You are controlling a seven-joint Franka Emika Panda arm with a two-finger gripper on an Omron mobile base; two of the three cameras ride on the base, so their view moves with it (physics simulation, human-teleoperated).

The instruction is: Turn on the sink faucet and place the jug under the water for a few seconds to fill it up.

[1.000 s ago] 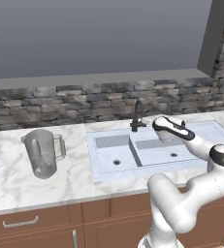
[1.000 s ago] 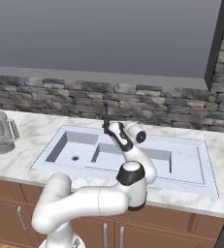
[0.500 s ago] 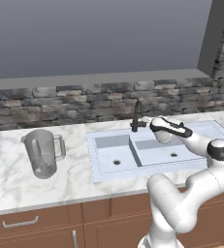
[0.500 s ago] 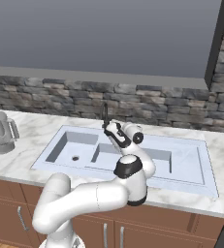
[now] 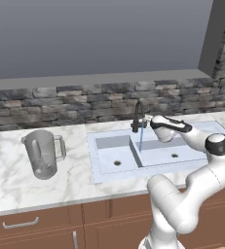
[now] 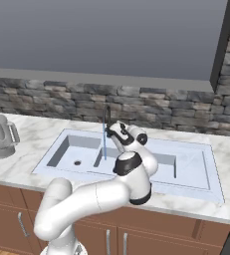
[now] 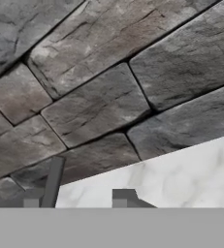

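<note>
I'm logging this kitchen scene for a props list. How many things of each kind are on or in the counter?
Jug: 1
Faucet: 1, with a thin blue stream of water running from it
Sink: 1, with 2 basins
Drain holes: 2, left and right
Total: 5 things

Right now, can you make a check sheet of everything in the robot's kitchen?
Surface: white marble counter, bare around the jug.
Job's things: sink faucet running, a thin blue stream falling by the sink divider; jug upright on the counter left of the sink, not under the water.
Clutter: nothing seen.
Grippers: gripper beside the faucet, holding nothing; open or shut unclear.
Cables: nothing seen.
Surroundings: stone backsplash, grey wall above, wooden cabinets below.
</note>
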